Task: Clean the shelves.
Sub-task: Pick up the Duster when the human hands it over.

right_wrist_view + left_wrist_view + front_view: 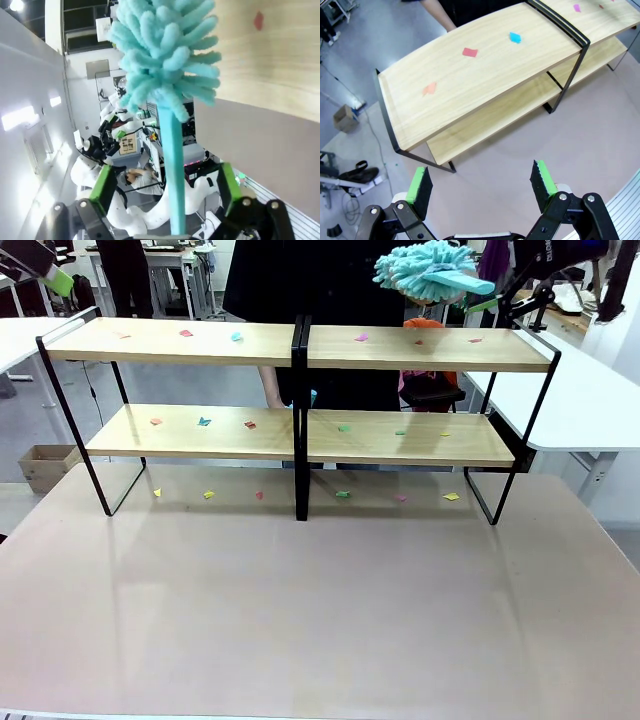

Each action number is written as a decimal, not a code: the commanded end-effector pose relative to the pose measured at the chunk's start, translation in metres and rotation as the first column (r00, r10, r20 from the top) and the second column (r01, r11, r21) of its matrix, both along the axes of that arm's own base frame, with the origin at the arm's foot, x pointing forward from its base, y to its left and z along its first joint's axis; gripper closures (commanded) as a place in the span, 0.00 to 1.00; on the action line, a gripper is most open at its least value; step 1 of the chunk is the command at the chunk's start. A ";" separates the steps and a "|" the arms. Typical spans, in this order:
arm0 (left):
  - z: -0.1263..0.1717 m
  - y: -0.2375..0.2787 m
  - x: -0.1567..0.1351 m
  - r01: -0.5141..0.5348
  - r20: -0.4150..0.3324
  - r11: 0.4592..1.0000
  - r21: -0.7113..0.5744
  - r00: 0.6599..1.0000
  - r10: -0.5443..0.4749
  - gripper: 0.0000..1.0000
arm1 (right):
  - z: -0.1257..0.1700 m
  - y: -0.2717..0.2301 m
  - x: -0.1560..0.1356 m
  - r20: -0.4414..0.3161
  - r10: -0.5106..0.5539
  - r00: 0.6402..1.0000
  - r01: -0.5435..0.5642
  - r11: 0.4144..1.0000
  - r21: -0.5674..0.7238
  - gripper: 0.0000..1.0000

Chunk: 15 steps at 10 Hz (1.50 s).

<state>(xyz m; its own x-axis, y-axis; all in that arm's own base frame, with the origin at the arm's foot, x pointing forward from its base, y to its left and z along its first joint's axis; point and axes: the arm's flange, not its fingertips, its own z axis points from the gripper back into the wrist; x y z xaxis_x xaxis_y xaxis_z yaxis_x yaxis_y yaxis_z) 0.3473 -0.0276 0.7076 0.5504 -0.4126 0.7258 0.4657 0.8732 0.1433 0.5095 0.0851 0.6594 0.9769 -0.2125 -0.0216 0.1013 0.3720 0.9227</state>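
The shelves [200, 345] stand across the far half of the table, two wooden tiers in a black frame, strewn with several small coloured paper scraps [237, 337]. A fluffy teal duster [428, 268] hovers over the top board's right end. In the right wrist view its handle [172, 165] runs up between the fingers of my right gripper [167, 187], which stand wide apart, their pads clear of it. My right gripper [490, 302] is at the top right. High over the shelves' left end [485, 75], my left gripper [482, 182] is open and holds nothing.
More scraps [209, 494] lie on the table under the shelves. The pinkish table [320, 620] stretches bare toward the front. A person in dark clothes [330, 280] stands behind the shelves. A white table [590, 400] is at the right, a cardboard box [40, 465] on the floor at left.
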 end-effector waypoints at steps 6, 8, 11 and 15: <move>0.000 0.000 0.000 0.001 0.000 1.000 0.000 1.000 -0.001 0.00 | -0.001 0.011 0.005 -0.025 -0.035 0.999 0.036 0.999 0.035 1.00; 0.000 0.000 0.000 0.001 0.000 1.000 0.000 1.000 -0.001 0.00 | 0.000 0.012 0.004 -0.018 -0.033 0.999 0.033 0.999 0.021 1.00; 0.000 0.000 0.000 0.001 0.000 1.000 0.000 1.000 -0.001 0.00 | -0.001 0.012 0.004 -0.025 -0.025 0.999 0.025 0.999 0.023 1.00; 0.000 0.000 0.000 0.001 0.000 1.000 0.000 1.000 -0.001 0.00 | -0.003 0.011 0.003 -0.031 -0.021 0.999 0.022 0.999 0.033 1.00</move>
